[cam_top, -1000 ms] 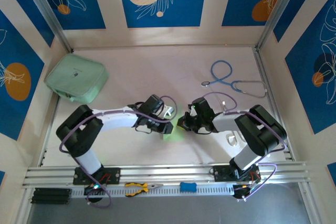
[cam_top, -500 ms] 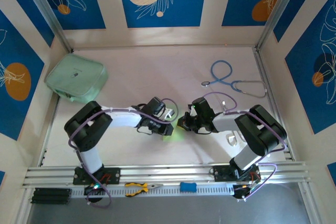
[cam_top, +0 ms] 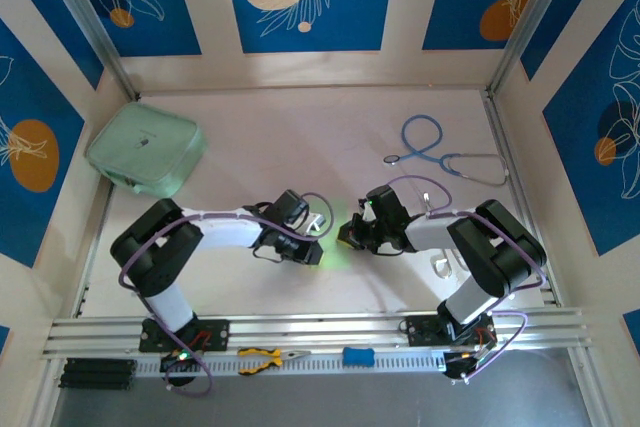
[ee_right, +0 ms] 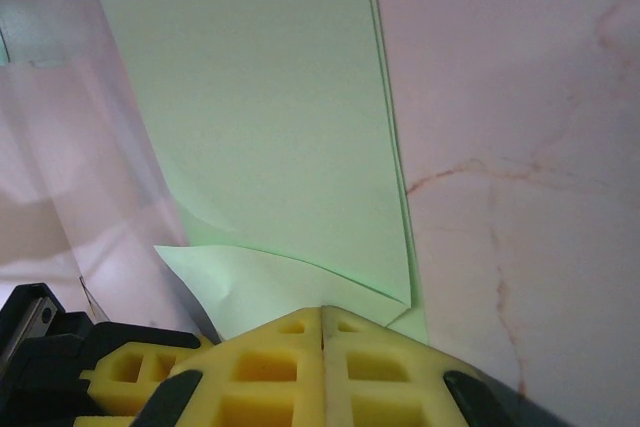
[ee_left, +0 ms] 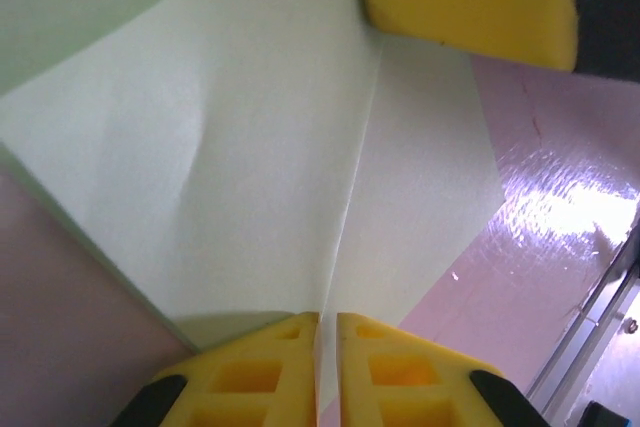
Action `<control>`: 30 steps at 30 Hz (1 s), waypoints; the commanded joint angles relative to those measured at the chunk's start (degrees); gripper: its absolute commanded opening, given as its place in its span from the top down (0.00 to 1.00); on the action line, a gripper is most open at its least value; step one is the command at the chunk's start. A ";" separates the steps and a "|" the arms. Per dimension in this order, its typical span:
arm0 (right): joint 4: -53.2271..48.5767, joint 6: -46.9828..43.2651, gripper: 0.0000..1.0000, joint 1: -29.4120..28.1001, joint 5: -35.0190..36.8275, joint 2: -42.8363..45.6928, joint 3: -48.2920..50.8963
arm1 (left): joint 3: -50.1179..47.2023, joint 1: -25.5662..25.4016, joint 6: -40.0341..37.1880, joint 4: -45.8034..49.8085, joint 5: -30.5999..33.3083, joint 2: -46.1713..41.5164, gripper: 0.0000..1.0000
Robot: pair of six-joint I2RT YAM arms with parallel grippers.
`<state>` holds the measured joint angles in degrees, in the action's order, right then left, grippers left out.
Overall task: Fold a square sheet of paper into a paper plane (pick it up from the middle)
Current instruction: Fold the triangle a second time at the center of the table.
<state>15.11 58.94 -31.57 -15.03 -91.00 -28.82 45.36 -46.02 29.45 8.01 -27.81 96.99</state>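
Paper sheet [cam_top: 334, 249] lies between the jaws, pouch [cam_top: 146, 151] back-left, stethoscope [cam_top: 441, 153] back-right

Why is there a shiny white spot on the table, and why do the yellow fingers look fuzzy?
Left wrist view: light bounces off the glossy table beside the green paper; the yellow fingers sit too near the lens, so they blur. Right wrist view: its fingers are soft too, table veins clear. Top view: the paper glows bright.
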 commanded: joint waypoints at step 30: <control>-19.19 -3.11 0.64 -0.22 6.32 15.97 -1.33 | 9.73 5.11 -2.64 3.19 0.44 -2.20 0.87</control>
<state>1.74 54.35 -31.03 -11.62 -77.80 -31.92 53.76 -41.28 28.14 11.25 -24.67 93.10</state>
